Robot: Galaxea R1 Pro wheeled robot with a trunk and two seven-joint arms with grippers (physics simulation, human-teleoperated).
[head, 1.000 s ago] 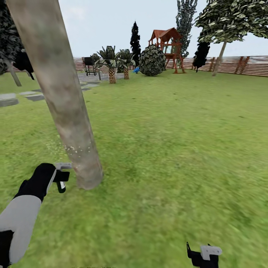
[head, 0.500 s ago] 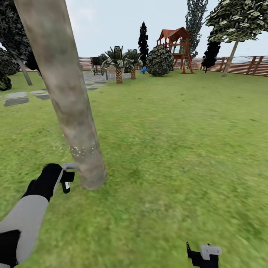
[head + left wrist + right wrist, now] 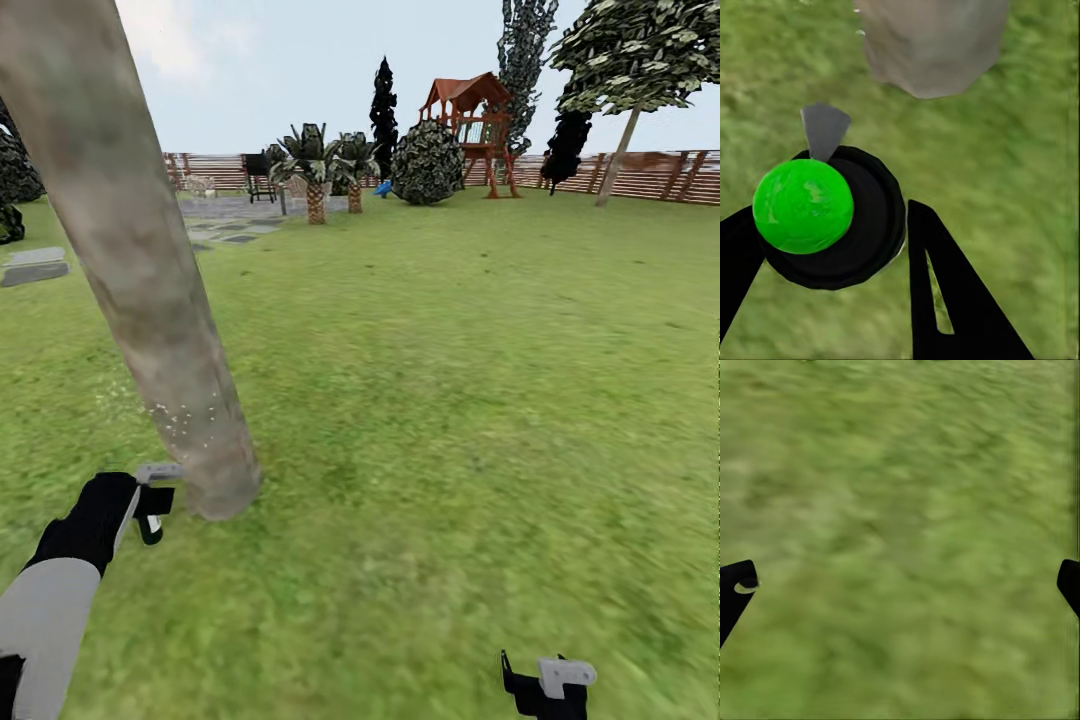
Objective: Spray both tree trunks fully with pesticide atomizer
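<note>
Left hand [image 3: 140,500] grips atomizer [image 3: 152,497] just beside trunk [image 3: 160,330] base; right hand [image 3: 545,685] open. Risk: spray only low, upper trunk uncovered.

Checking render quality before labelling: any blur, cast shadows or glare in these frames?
Head view: lawn smeared toward the right edge, flat light, no cast shadow under the tree trunk. Left wrist view: atomizer soft-edged, grass blurry. Right wrist view: grass smeared, no glare.
</note>
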